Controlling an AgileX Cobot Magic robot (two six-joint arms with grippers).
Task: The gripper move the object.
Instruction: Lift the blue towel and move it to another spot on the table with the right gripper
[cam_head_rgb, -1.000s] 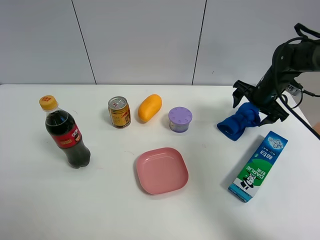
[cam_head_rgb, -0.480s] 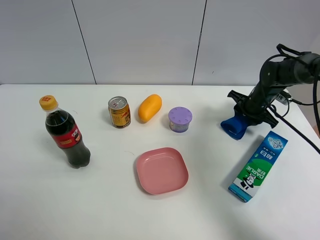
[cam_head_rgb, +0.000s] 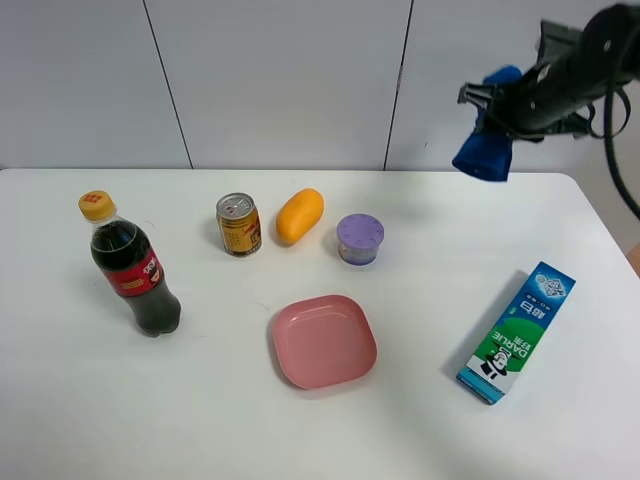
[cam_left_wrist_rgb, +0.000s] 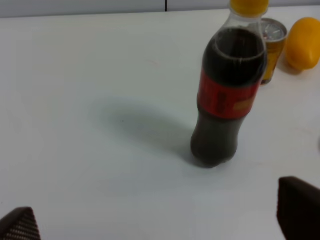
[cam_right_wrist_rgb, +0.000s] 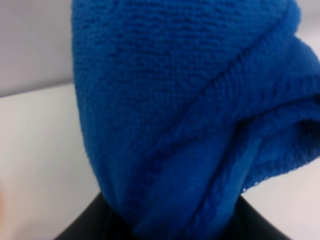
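Exterior high: your right end effector (cam_head_rgb: 508, 98) has come up fast. A second ago it was down on the bench (cam_head_rgb: 200, 410) over the blue cloth (cam_head_rgb: 484, 152), just behind the toothpaste box (cam_head_rgb: 517, 333). Now the cloth hangs from it well clear of the surface, up against the wall panels. So the grasp took and the lift is done; I'd judge transport and placement are what's left. The cola bottle (cam_head_rgb: 132, 268), gold can (cam_head_rgb: 238, 224), yellow fruit (cam_head_rgb: 299, 215), purple tub (cam_head_rgb: 360, 238) and pink plate (cam_head_rgb: 323, 340) haven't shifted. The left arm isn't in this view.

Left wrist: your left end effector (cam_left_wrist_rgb: 159, 222) has its fingertips (cam_left_wrist_rgb: 299, 210) wide apart with nothing between them. It's parked high in front of the cola bottle (cam_left_wrist_rgb: 226, 100), with the can (cam_left_wrist_rgb: 273, 42) and fruit (cam_left_wrist_rgb: 303, 42) behind.

Right wrist: the cloth (cam_right_wrist_rgb: 190, 110) fills the frame, bunched and draped. You can't see the fingers properly here, but with the cloth airborne, read it as clamped on the cloth. Watch the loose tail for snags on the way down.
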